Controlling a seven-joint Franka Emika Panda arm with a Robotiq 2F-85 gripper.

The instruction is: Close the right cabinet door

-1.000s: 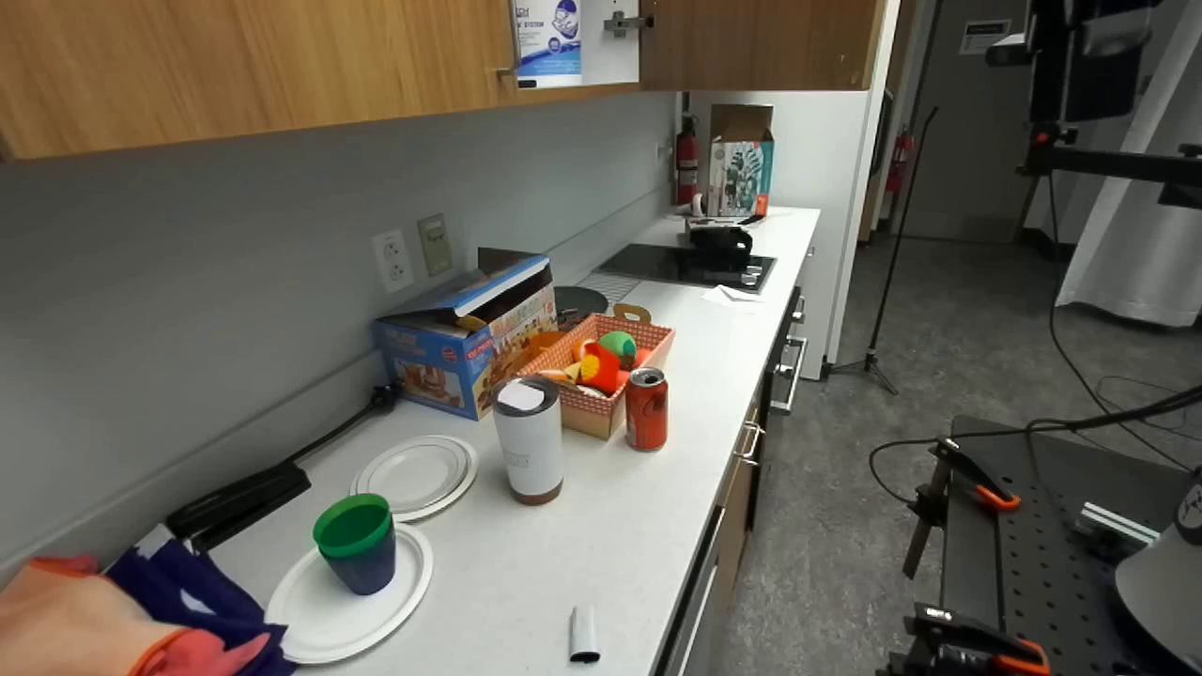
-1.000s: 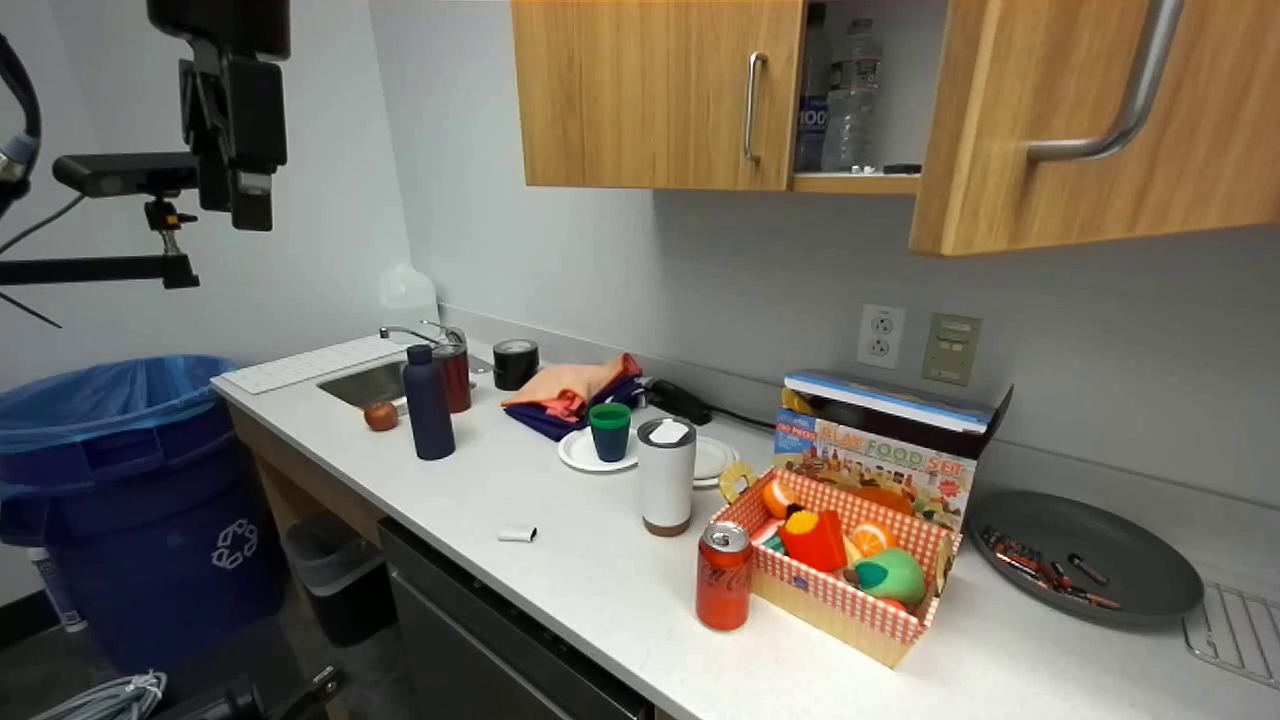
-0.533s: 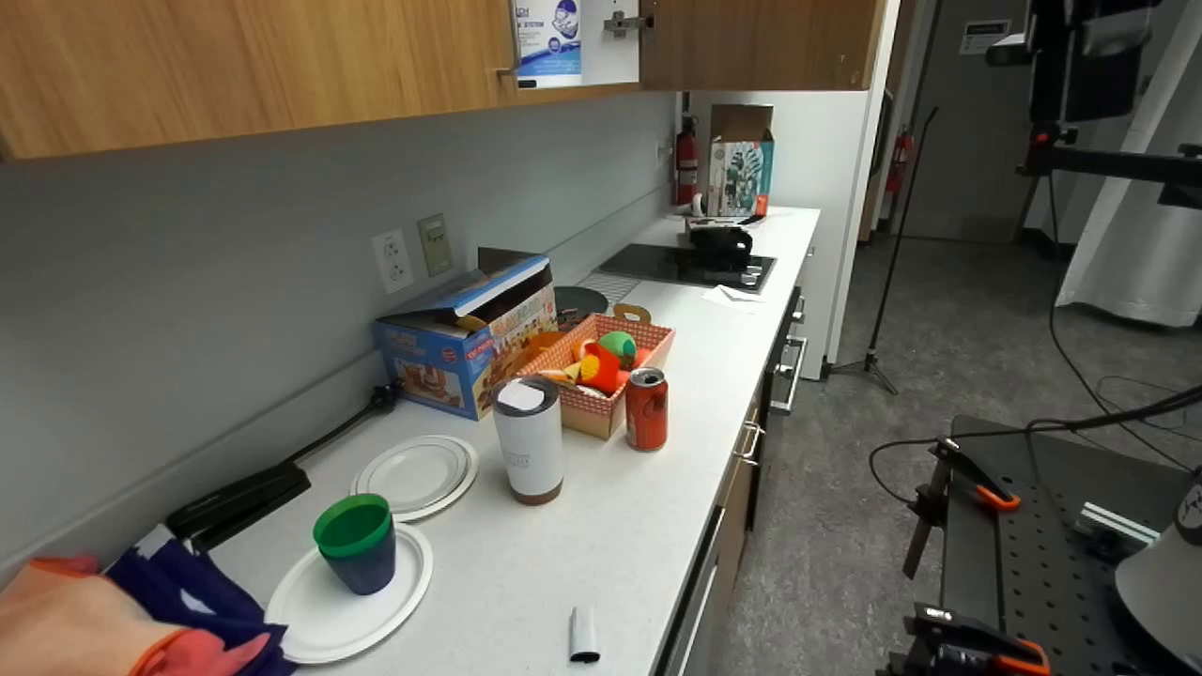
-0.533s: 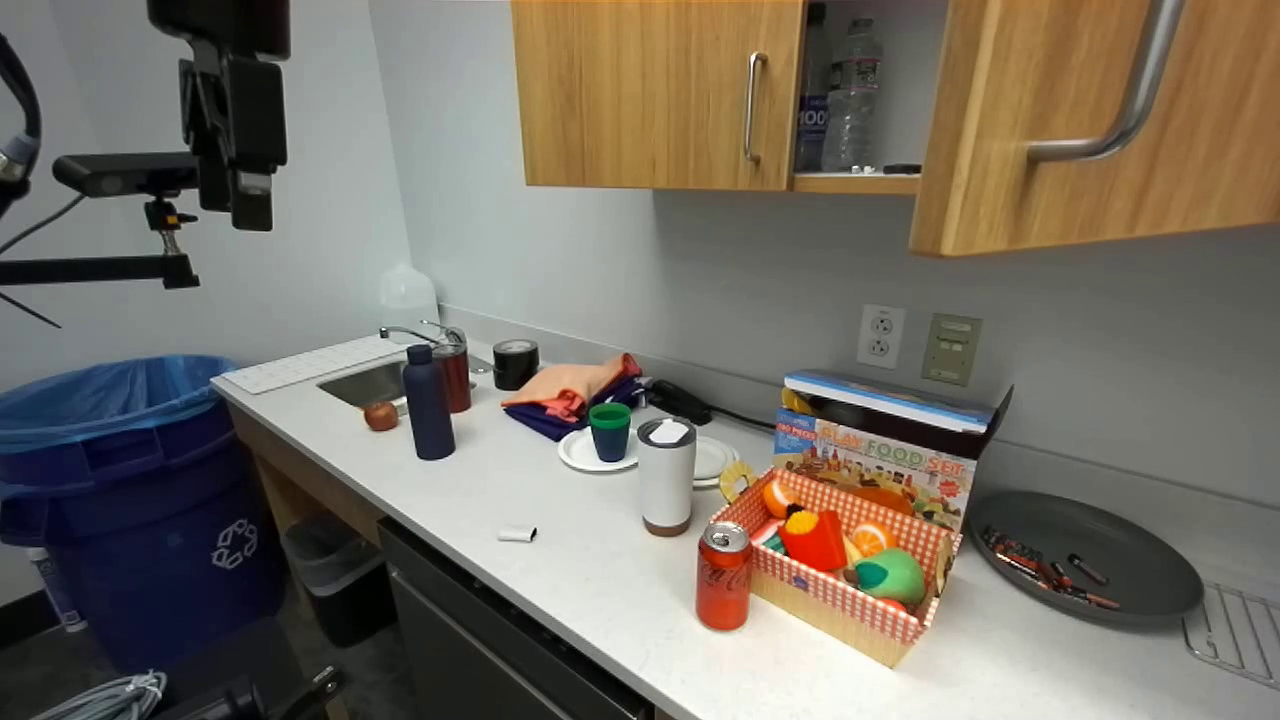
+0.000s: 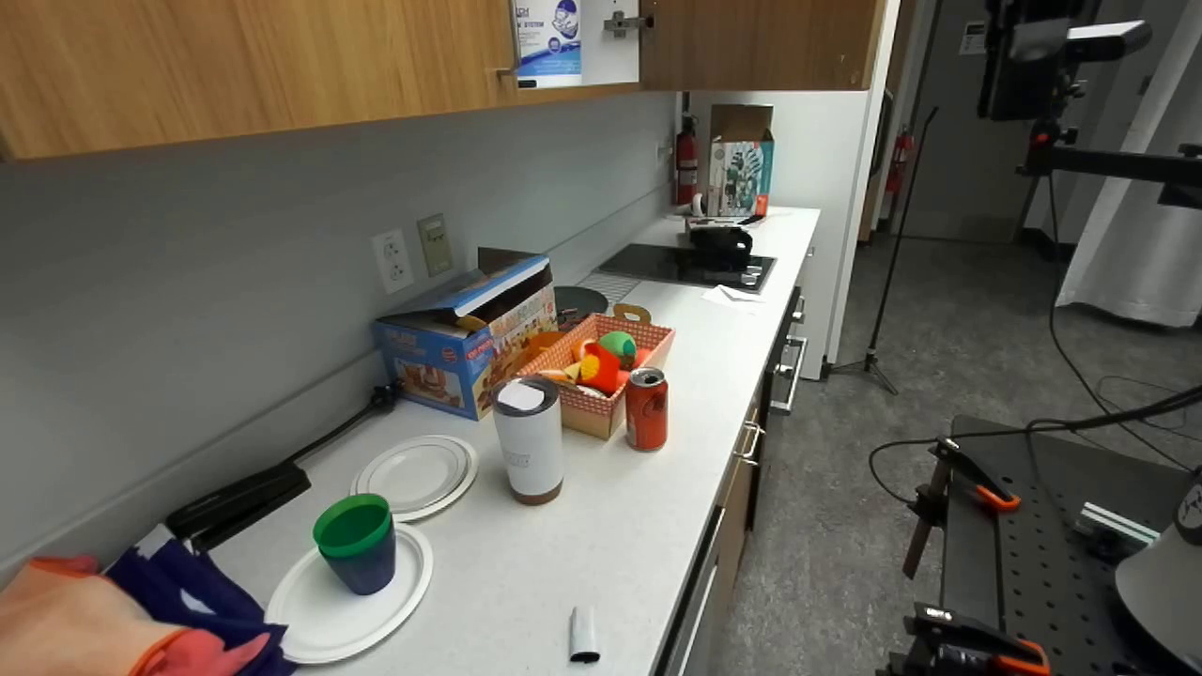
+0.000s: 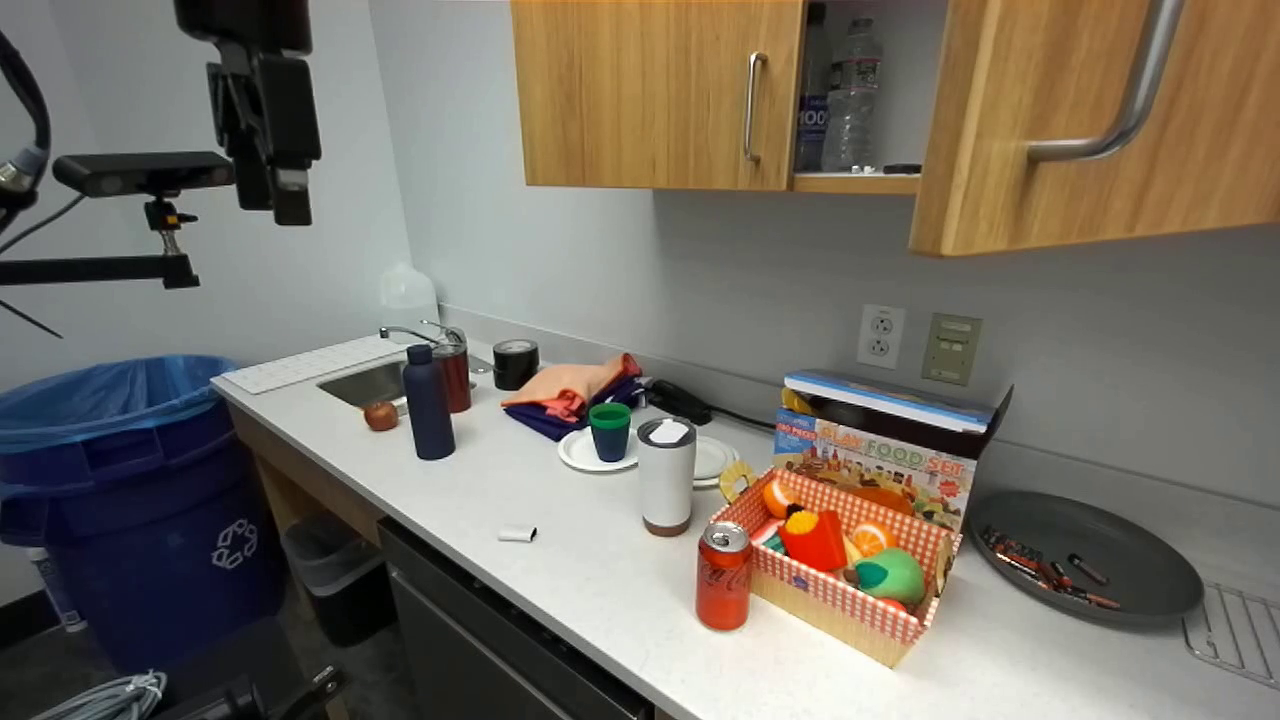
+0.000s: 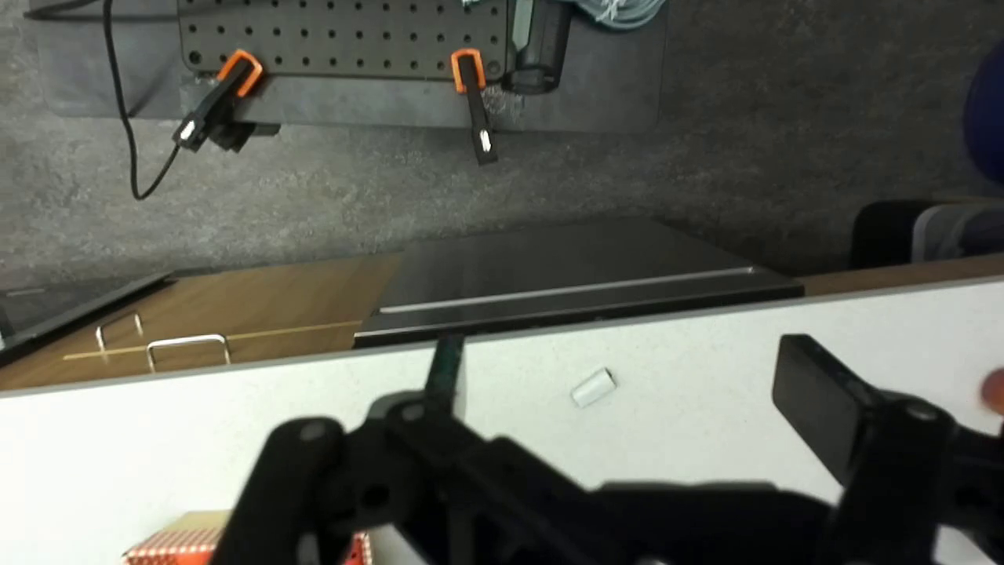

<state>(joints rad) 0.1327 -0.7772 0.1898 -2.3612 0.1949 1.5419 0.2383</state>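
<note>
- Clearly nearest: gripper, black fingers spread wide apart, above the level of the white counter.
- Between the fingers, as the wrist view looks down, a short white tube lies on its side on the counter.
- Red can upright, just beside a checked basket of play food; cannot tell whether can and basket touch.
- White tumbler upright near the basket. Green-and-blue cup stack on a white plate.
- Picture box behind the basket; dark pan beside the box, small cylinders in it.
- Above the counter: right cabinet door stands open, angled out from the cabinet; bar handle near its left edge. Gripper well apart from it. Inner side and hinge show in an exterior view.
- Inside the cabinet: two bottles, upright.
- Left cabinet door looks closed.
- Farthest along the counter: cooktop, then carton and red fire extinguisher.
</note>
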